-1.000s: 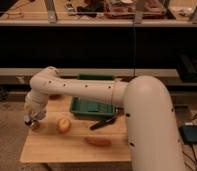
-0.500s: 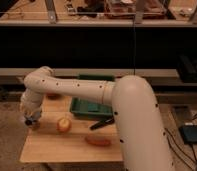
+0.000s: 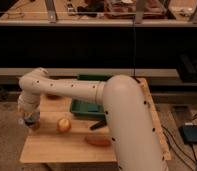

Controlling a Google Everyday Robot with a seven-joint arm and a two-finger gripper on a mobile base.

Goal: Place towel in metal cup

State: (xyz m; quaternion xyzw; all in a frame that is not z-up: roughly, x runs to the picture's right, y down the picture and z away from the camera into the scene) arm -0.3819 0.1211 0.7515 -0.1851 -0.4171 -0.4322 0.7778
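My gripper [image 3: 30, 120] hangs at the end of the white arm, pointing down over the left end of the wooden table [image 3: 52, 147]. A small dark thing [image 3: 33, 125] sits right under it; I cannot tell whether this is the metal cup. No towel shows clearly; it may be hidden by the gripper.
A green tray [image 3: 84, 107] stands at the table's middle back. A round yellow fruit [image 3: 64, 124] lies right of the gripper. A dark utensil [image 3: 98, 124] and an orange-red oblong thing [image 3: 98, 141] lie further right. A dark blue-teal device [image 3: 192, 134] sits on the floor at the right.
The arm's large near link has swung left. The gripper has shifted slightly left and stays low at the table's left end.
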